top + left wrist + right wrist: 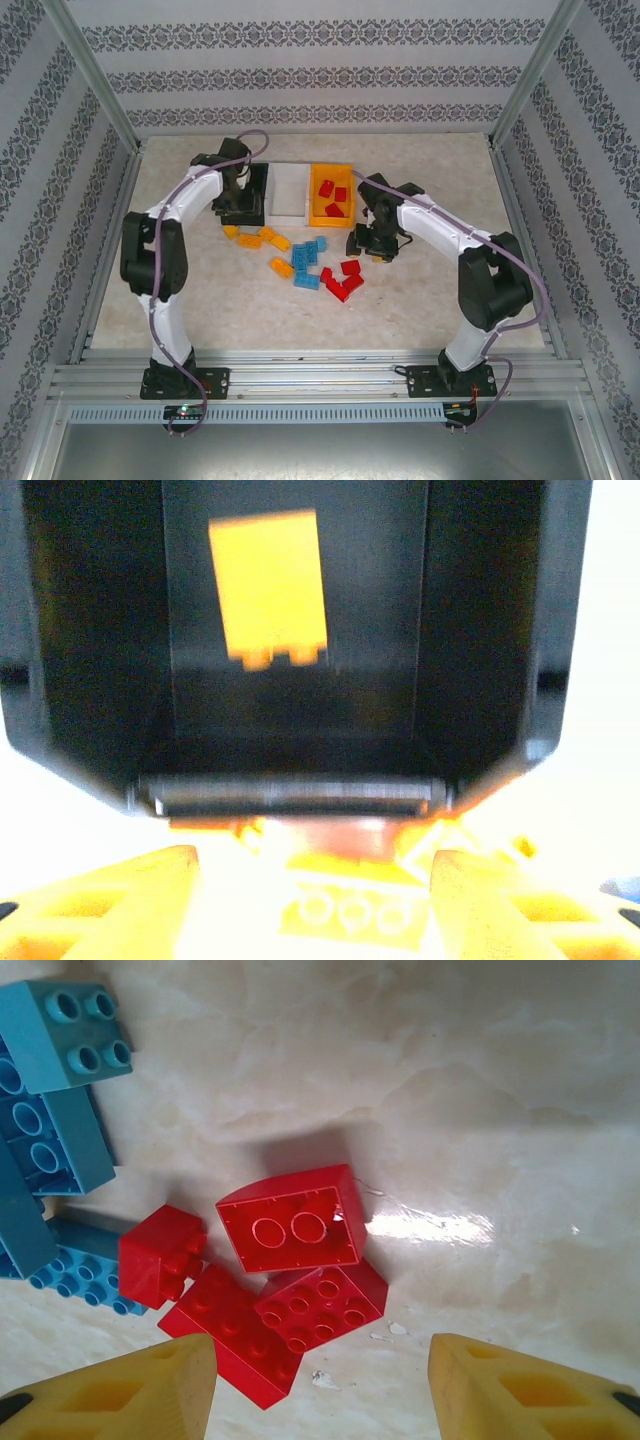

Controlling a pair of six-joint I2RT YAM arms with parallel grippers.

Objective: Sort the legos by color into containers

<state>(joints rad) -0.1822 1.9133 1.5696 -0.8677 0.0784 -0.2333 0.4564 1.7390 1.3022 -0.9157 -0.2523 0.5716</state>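
On the table (480, 1090), the black bin (90, 630) has the left gripper (310, 905) spread empty above it and a yellow brick (268, 585) inside; the right gripper (320, 1380), jaws apart and empty, is nearer the red bricks (290, 1225), close at its seven o'clock

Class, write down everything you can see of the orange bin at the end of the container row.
The orange bin is a small, open-topped rectangular box, smooth and plastic-looking. It stands upright on the pale table, at the right end of the row, its left wall against the white bin. A few red bricks lie on its floor.
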